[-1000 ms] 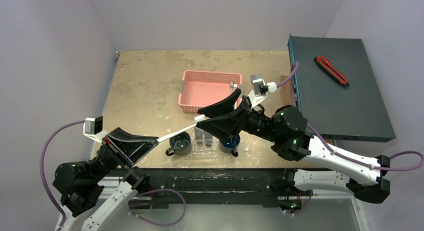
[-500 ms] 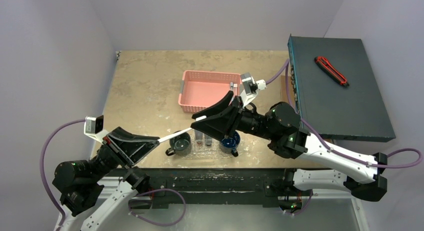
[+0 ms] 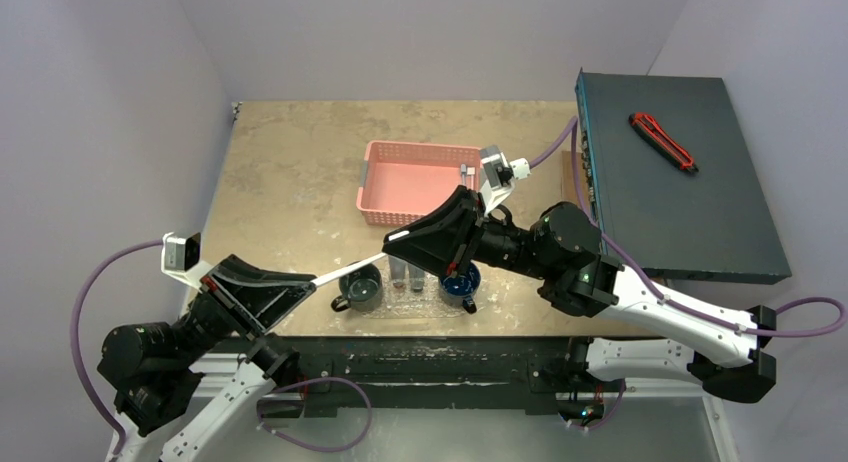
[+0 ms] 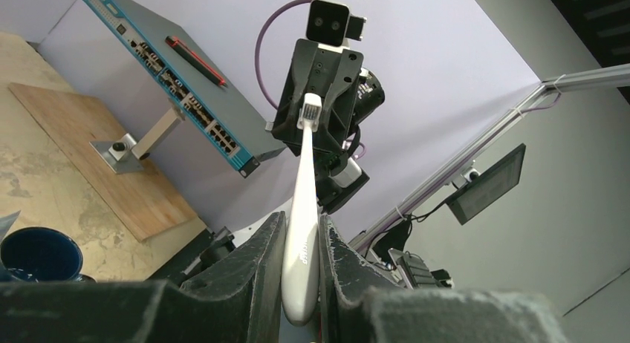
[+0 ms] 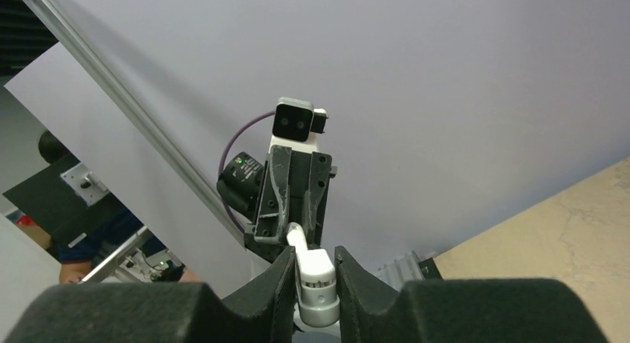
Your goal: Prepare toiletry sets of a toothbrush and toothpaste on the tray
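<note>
Handover step (mid-air). The left gripper (image 4: 301, 223) is clenched on the brush (image 4: 303, 180) handle. The brush head lies between the right gripper's (image 5: 313, 260) fingers, which flank it closely; clamped or not, I cannot tell. The brush hangs at the basket's (image 3: 420, 182) 7 o'clock, with the tray (image 3: 425, 302) at its 6. Next, probably: right grips firmly, then left releases.

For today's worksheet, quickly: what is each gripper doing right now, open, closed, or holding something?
Left gripper: closed, holding the toothbrush by its handle.
Right gripper: closed on the same toothbrush's head end.
</note>
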Controlling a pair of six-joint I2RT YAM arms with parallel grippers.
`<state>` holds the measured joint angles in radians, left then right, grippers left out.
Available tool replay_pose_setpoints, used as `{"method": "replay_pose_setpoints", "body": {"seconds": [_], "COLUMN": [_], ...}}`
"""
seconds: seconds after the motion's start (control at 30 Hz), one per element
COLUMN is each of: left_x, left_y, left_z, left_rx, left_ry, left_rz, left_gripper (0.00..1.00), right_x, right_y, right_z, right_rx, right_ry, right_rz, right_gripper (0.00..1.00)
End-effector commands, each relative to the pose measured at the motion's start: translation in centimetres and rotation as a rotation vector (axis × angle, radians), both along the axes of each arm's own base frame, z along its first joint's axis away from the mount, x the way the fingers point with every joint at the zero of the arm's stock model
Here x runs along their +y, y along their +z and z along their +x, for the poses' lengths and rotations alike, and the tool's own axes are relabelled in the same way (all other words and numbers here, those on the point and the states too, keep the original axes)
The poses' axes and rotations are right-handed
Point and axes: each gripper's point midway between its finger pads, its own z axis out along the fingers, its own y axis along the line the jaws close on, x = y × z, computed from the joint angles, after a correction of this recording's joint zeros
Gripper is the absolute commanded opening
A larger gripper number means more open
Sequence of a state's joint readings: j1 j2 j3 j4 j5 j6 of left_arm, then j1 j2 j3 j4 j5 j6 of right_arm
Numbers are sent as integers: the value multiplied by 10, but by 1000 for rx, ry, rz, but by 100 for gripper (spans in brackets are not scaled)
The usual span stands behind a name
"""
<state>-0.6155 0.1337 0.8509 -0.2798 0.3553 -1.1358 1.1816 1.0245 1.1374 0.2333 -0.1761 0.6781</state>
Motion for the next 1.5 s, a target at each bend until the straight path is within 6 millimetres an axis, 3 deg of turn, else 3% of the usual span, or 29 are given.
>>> {"method": "replay_pose_setpoints", "body": {"seconds": [0.0,0.07,0.13,0.2,0.47,0.6,0.87,1.23,1.47], "left_x": [1,1,1,0,7,16,29,44,48], "left_y": [7,6,4,2,-4,-11,-36,-64,-79], "left_z": [-1,0,2,3,8,14,30,46,53], "left_rx": [-36,-36,-35,-36,-27,-17,15,30,25], "left_ry": [11,20,26,32,100,167,290,405,428], "left_rz": [18,24,36,50,119,170,298,468,565], "left_gripper": [0,0,0,1,62,76,82,83,83], "right_x": [-12,-10,-8,-6,-6,-14,-23,-36,-47], "right_y": [27,26,23,20,7,9,-9,-79,-104], "right_z": [-5,-6,-6,-6,4,8,21,58,65], "right_rx": [-38,-38,-35,-33,-26,-31,-48,-23,-42], "right_ry": [7,17,21,22,-30,-74,-159,-427,-557], "right_rz": [55,51,43,32,-22,-46,-183,-585,-743], "right_gripper": [23,15,0,0,0,0,0,0,0]}}
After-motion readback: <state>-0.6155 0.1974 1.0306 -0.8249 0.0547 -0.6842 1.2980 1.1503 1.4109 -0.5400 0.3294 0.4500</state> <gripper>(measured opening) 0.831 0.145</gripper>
